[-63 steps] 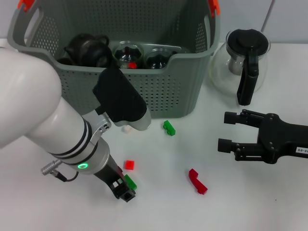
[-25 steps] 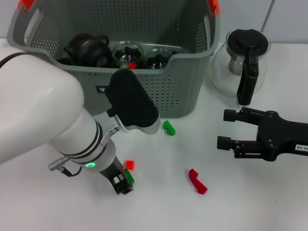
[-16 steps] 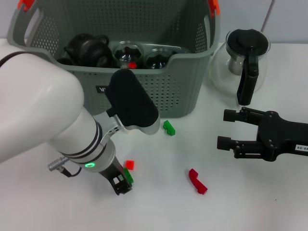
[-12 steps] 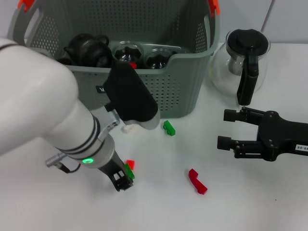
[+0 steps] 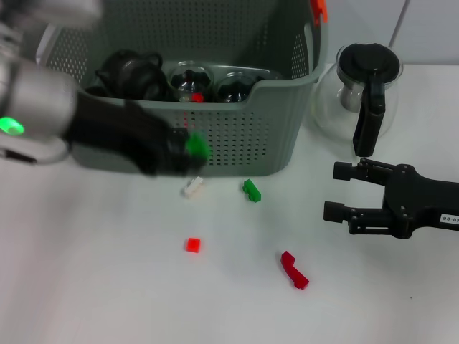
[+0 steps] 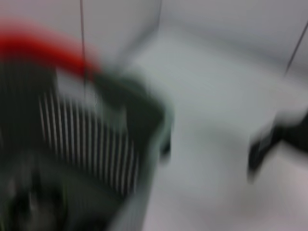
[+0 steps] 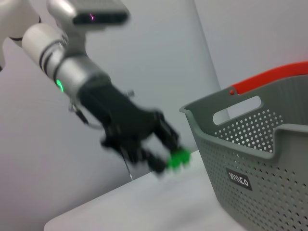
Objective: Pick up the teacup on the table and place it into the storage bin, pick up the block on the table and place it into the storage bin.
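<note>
My left gripper (image 5: 185, 152) is shut on a small green block (image 5: 196, 145), held in the air in front of the storage bin's (image 5: 287, 80) front wall. The right wrist view shows the same left gripper (image 7: 166, 155) pinching the green block (image 7: 179, 158) beside the storage bin (image 7: 269, 144). Two glass teacups (image 5: 191, 82) and a black teapot (image 5: 129, 72) lie inside the bin. On the table lie a white block (image 5: 192, 188), another green block (image 5: 251, 190), a small red block (image 5: 192, 245) and a longer red block (image 5: 294, 270). My right gripper (image 5: 336, 193) hovers open at the right.
A glass pot with a black handle (image 5: 362, 89) stands right of the bin, just behind my right gripper. Orange-red clips (image 5: 319, 11) sit on the bin's rim. Bare table lies at the front left.
My left arm has lifted the green block off the table near the small red block and swung it up and back toward the bin's front. The right arm has not moved.
</note>
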You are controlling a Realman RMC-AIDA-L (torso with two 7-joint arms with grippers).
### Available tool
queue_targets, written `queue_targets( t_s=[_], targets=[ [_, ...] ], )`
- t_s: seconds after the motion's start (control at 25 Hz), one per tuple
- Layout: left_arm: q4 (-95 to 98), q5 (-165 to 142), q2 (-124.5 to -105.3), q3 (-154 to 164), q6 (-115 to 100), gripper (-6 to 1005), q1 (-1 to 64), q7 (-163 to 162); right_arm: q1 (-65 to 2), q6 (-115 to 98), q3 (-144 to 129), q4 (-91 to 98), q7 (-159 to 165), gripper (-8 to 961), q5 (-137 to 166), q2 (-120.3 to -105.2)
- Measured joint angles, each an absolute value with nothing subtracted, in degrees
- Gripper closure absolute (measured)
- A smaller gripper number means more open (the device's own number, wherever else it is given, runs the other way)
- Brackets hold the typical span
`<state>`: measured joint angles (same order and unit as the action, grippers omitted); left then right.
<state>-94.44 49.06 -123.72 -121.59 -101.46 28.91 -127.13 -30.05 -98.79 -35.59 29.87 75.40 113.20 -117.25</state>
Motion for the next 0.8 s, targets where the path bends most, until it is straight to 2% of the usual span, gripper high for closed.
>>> queue_targets(
  t_s=[0.16, 0.36, 0.48, 0.68, 0.8],
  targets=[
    [-90.9, 59.5, -121.03, -134.57, -100.91, 566, 33.35, -125.28, -30.13, -98.79, -35.59, 29.8, 75.41, 13, 113.2, -117.24],
    [-75.5, 57.32, -116.58, -134.66, -84.09, 559, 40.75, -125.48, -30.45, -98.78, -35.59, 29.74, 75.28, 12, 113.2, -117.25],
    [-61.95, 51.38, -114.89, -131.94, -72.34, 555, 45.81, -125.27, -30.5, -98.78, -35.59, 29.59, 75.1, 12, 113.2, -117.29],
    [-49.72, 40.67, -114.02, -128.13, -62.75, 548, 51.66, -127.63, -30.55, -98.85, -35.59, 29.69, 75.39, 12, 113.18, -117.29],
    [-48.84, 38.77, -114.72, -127.22, -62.23, 544, 52.71, -127.8, -30.34, -98.9, -35.6, 29.82, 75.38, 12, 113.14, -117.28]
  ],
)
